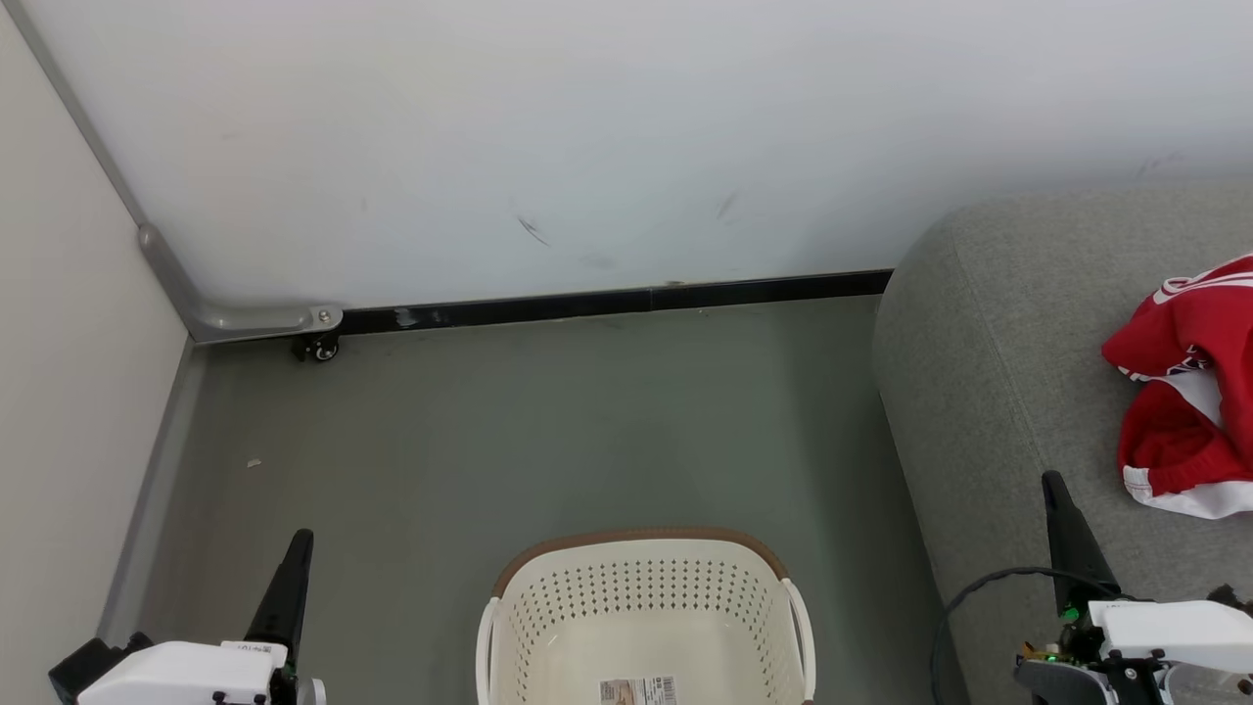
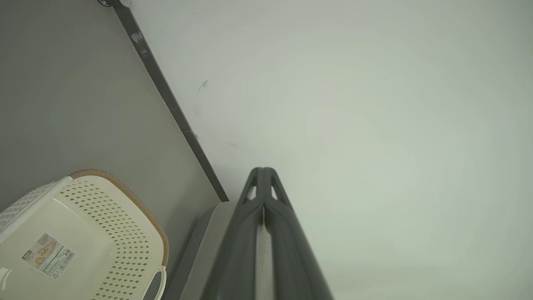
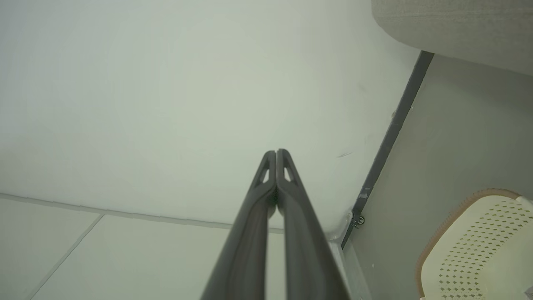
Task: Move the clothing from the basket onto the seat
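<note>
While both grippers are hanging low w/ nothing in them, the basket (image 1: 646,587) is sitting on the floor (image 1: 548,421) between them, at the bottom edge of the head view. It's sitting near the seat (image 1: 989,392), w/ a strip of floor showing between the two. The basket's inside is showing bare cream plastic, i.e. perforated walls & a flat bottom, w/ a barcode label (image 1: 638,690) sticking to that bottom. Its brown rim band is running round the far side. The clothing (image 1: 1189,392) is lying bunched on top of the seat, well in from the seat's rounded left edge & well apart from the basket. It's showing red fabric w/ white trim, and the head view's right edge is cutting part of it off. The left gripper (image 1: 299,548) is pointing up over the floor left of the basket, not touching it. Its jaws are pressing together, tips meeting. The right gripper (image 1: 1055,490) is pointing up against the seat's near part, short of the clothing & not touching it. Its jaws are likewise pressing together along their length. Behind the floor, a dark baseboard (image 1: 607,302) is running along the foot of the pale wall (image 1: 626,147).
</note>
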